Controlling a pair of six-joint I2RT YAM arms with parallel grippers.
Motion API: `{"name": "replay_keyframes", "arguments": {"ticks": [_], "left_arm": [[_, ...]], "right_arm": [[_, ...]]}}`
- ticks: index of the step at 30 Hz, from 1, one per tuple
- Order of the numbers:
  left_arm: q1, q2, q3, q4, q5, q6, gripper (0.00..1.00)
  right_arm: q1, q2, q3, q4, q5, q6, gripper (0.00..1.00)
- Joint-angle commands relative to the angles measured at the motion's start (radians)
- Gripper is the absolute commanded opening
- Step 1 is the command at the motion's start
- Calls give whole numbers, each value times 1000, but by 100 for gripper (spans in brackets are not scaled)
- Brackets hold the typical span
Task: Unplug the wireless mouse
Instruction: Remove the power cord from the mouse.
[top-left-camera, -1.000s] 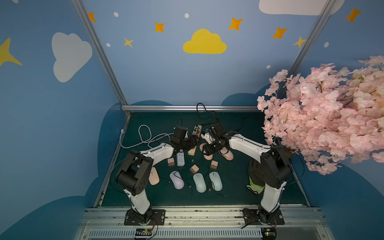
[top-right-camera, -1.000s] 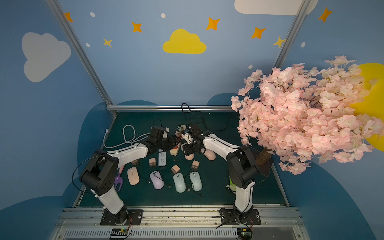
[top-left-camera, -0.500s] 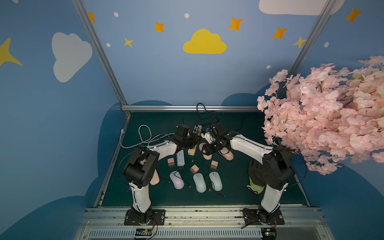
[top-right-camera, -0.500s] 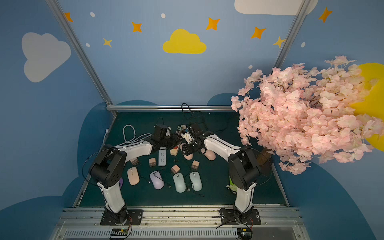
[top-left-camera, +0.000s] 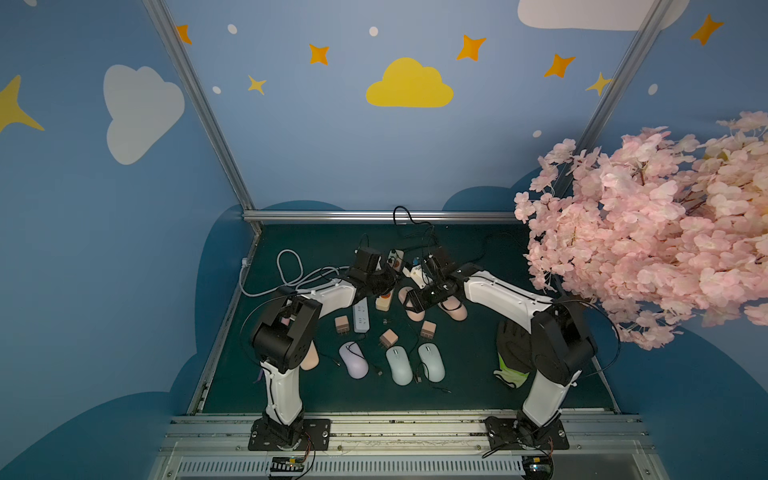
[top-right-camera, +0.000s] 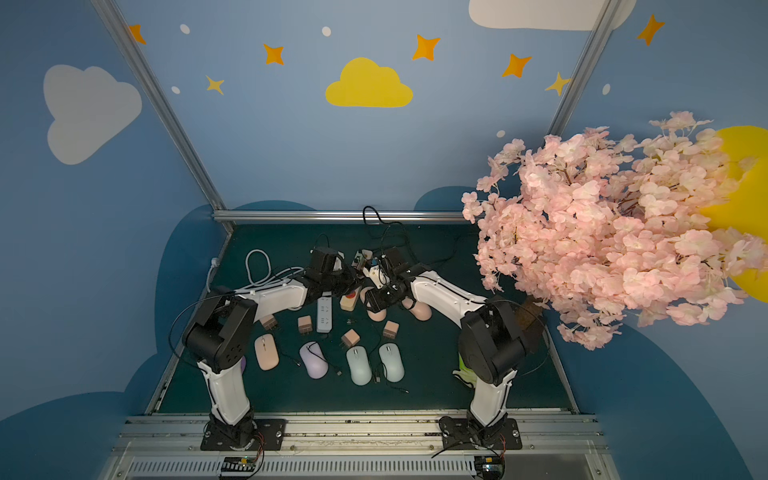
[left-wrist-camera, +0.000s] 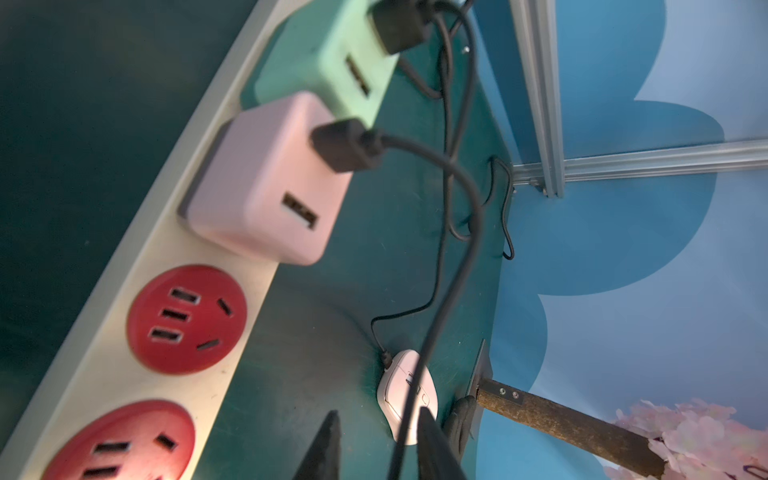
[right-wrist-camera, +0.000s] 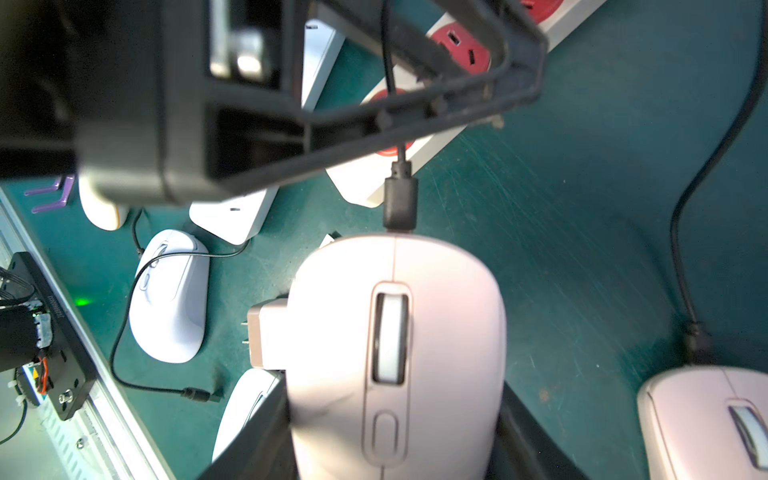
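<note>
Left gripper (left-wrist-camera: 376, 415) stands with its jaws narrowed around the black cable (left-wrist-camera: 453, 299) — a gap shows on one side, so the cord looks caged rather than pinched. Right gripper (right-wrist-camera: 395, 399) clasps the pink wireless mouse (right-wrist-camera: 395, 332) by its flanks, held above the green counter (right-wrist-camera: 561, 216). The mouse's nose faces the left gripper, and the plug (right-wrist-camera: 400, 203) sits in that nose, just short of the left gripper's fingers.

To do this well, I judge the left gripper should clamp on the stiff plug housing, or on the cord right against it, not further up the thin cable. The pull should then go straight along the plug's axis, away from the right gripper, while that one keeps the mouse pinned. A sideways bend could strain the port. Beyond the left gripper the cord runs slack to a pink charger (left-wrist-camera: 257, 178) on the power strip (left-wrist-camera: 137, 249). A second pink mouse (right-wrist-camera: 706, 415) beside the right gripper has its own cord — not the one to pull.

No brand, label or writing is readable anywhere.
</note>
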Motion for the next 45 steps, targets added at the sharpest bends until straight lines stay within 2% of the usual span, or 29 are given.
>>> {"name": "replay_keyframes", "arguments": {"ticks": [1,12,32,40,45], "left_arm": [[3,15,15,4,12,9,24],[4,-2,-4,15,17,11,4],[58,-49,8,14,44,22,4],[70,-54,11,14,48,25,4],[79,-60,3,22,52,25,4]], "right_arm": [[6,-47,-10,2,-17,-8,0],[5,-45,-4,-3,-12,-7,0],[50,-110,-103,-87,-14,-38,0],[76,-127,-115,-135,42,-12,0],[77,-141,-127,-171,165,93,0]]}}
